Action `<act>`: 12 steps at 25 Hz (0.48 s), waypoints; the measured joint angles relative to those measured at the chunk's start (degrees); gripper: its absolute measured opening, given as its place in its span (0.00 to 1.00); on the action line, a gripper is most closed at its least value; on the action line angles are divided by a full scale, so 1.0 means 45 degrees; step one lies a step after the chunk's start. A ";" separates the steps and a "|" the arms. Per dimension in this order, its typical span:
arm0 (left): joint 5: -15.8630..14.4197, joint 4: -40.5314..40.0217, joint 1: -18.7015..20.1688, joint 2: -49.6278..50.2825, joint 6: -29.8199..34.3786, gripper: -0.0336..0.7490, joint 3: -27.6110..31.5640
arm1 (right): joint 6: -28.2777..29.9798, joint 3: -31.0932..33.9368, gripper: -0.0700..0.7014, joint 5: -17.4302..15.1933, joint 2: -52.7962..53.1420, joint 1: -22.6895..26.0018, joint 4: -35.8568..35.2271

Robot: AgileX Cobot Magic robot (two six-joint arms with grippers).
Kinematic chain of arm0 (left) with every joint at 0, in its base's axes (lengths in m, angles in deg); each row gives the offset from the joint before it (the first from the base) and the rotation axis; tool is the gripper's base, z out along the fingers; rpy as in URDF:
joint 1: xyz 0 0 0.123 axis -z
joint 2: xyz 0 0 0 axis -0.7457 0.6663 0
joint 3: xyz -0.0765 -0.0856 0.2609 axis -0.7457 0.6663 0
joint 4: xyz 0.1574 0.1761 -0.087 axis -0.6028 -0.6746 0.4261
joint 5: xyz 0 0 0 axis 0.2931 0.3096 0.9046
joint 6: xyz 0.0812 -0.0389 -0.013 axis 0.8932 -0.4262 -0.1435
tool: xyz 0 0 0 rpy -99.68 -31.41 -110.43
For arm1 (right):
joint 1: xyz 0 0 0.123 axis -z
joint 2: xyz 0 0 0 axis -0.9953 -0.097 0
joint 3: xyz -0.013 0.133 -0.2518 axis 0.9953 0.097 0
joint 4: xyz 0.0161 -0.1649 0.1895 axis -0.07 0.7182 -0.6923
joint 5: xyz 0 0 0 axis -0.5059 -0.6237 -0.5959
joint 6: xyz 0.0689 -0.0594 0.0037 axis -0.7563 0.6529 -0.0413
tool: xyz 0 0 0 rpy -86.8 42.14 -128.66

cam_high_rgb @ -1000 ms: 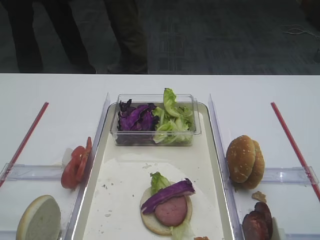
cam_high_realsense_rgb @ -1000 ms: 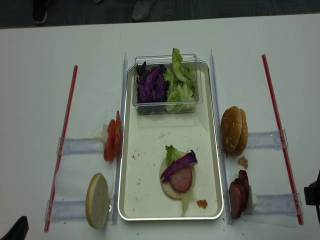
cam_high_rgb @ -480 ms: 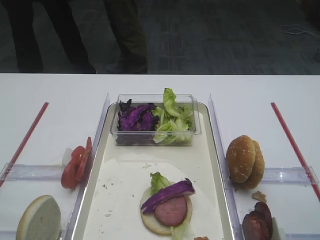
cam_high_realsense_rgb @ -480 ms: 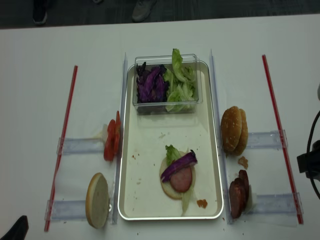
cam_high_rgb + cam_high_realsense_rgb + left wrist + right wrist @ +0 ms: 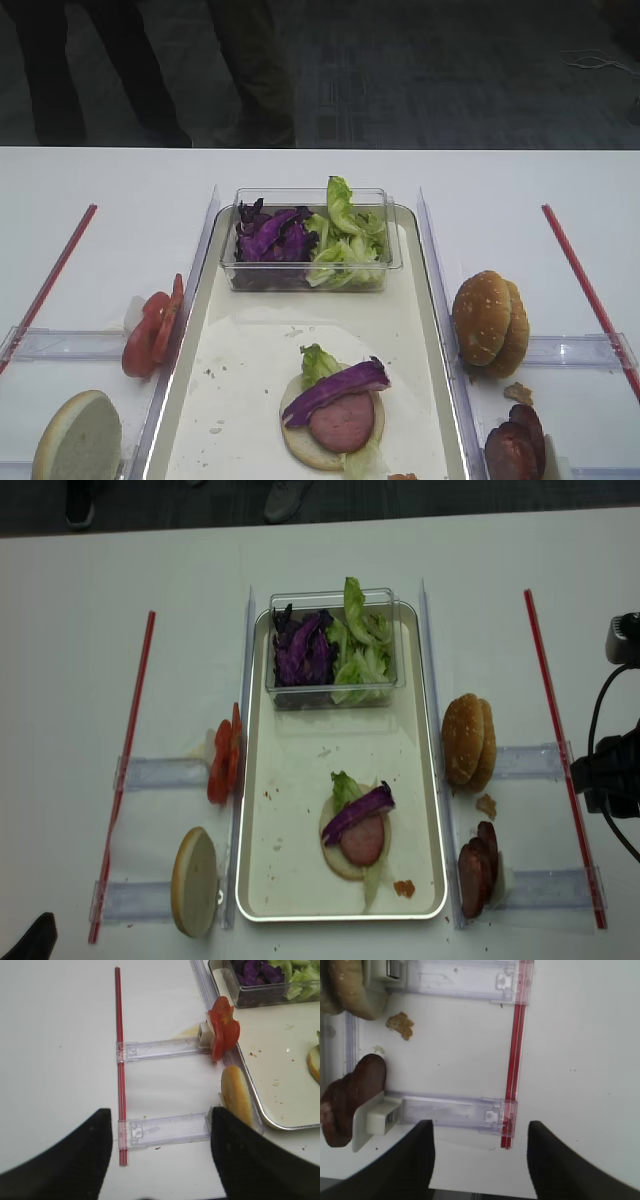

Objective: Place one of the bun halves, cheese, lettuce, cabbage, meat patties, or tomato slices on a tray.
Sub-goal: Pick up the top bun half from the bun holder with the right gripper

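Black right claw (image 5: 480, 1160) hangs released over the white desk (image 5: 570, 1035) beside your meat patties (image 5: 352, 1097); your left claw (image 5: 160, 1155) also gapes, holding nothing.

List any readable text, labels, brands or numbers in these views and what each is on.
None readable in any view.
Cream rectangular tray with silvery rim: no print visible.
Small clear plastic box of greens: no label visible.
Clear plastic rails with red strips: no markings visible.
Small white ridged block by the dark reddish-brown meat patties: ridges only, no lettering that can be made out.
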 joint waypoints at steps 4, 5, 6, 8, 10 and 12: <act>0.0000 0.0000 0.0000 0.0000 0.0000 0.57 0.0000 | 0.0095 -0.0103 0.69 0.0413 -0.0510 0.0000 -0.0125; 0.0000 0.0000 0.0000 0.0000 0.0000 0.57 0.0000 | 0.0104 -0.0173 0.69 0.0461 -0.0633 0.0000 -0.0150; 0.0000 0.0000 0.0000 0.0000 0.0000 0.57 0.0000 | 0.0125 -0.0282 0.69 0.0460 -0.0770 0.0000 -0.0151; 0.0000 0.0000 0.0000 0.0000 0.0000 0.57 0.0000 | 0.0125 -0.0647 0.69 0.0460 -0.1050 0.0000 -0.0193; 0.0000 0.0000 0.0000 0.0000 0.0000 0.57 0.0000 | 0.0125 -0.1020 0.69 0.0319 -0.1397 0.0000 -0.0222; 0.0000 0.0000 0.0000 0.0000 0.0000 0.57 0.0000 | 0.0125 -0.1399 0.69 0.0205 -0.1839 0.0000 -0.0273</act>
